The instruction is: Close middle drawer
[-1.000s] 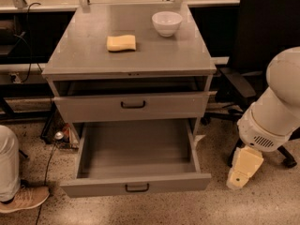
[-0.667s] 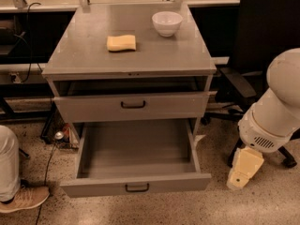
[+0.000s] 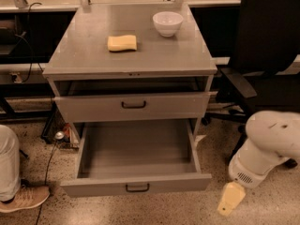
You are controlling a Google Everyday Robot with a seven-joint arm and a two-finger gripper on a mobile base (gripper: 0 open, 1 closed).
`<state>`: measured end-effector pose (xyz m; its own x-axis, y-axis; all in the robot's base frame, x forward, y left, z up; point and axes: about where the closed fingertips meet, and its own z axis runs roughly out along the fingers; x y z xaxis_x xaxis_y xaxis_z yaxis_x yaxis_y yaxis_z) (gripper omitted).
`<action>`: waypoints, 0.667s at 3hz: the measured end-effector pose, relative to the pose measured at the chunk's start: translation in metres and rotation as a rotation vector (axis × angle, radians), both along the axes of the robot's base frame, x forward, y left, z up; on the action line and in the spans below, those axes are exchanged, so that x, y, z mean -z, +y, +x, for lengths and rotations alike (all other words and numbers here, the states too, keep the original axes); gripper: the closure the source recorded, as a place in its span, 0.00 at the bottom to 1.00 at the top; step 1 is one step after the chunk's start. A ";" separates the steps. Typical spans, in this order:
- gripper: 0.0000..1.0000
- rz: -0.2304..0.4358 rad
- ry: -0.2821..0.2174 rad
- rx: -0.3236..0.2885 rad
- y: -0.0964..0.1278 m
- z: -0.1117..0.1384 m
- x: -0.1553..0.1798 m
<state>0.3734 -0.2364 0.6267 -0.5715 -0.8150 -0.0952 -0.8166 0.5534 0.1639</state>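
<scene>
The middle drawer (image 3: 136, 184) is pulled far out of the grey cabinet (image 3: 126, 55). It shows a long, shallow, empty tray, a low front panel and a small black bar handle (image 3: 137, 188). Above it, the drawer with the taller front panel (image 3: 133, 106) stands out only a little. My gripper (image 3: 229, 199), cream-coloured, hangs from the white arm (image 3: 267, 146) low near the floor. It is to the right of the middle drawer's front right corner and does not touch it.
A yellow sponge (image 3: 122, 42) and a white bowl (image 3: 168, 23) sit on the cabinet top. A black office chair (image 3: 267, 55) stands right of the cabinet, behind my arm. A person's leg and shoe (image 3: 18, 196) are at the lower left. Cables lie on the floor at the left.
My arm and gripper have come down and a little to the left, closer to the floor and to the drawer's front right corner. The drawers have not moved.
</scene>
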 end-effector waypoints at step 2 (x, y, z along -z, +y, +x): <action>0.50 0.094 0.056 0.143 0.016 -0.007 0.145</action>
<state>0.3668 -0.2200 0.4819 -0.6875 -0.7141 -0.1323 -0.7189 0.6433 0.2634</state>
